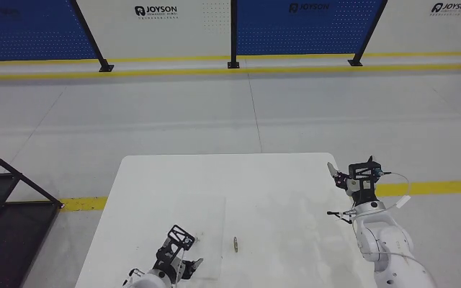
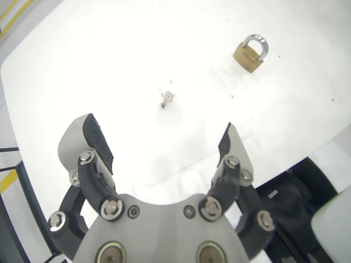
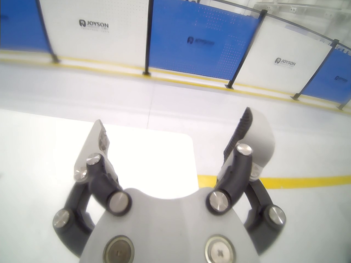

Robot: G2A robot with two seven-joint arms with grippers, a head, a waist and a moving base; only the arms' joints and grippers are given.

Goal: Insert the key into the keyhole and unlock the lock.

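Left pincer (image 2: 160, 127): was wide open, empty.
Key (image 2: 166, 98): lay flat just ahead of its tips, ungrasped.
Lock (image 2: 250, 54): sat farther ahead, off-line, shackle closed.
Right pincer (image 3: 172, 121): was open, empty.
Progress: nothing done; pickup, insertion and turning were all left.

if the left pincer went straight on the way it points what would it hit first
Probably the key, lying on the table almost dead ahead of the open left pincer. The padlock sits off to one side. Depth is unclear, so bare table might come first.
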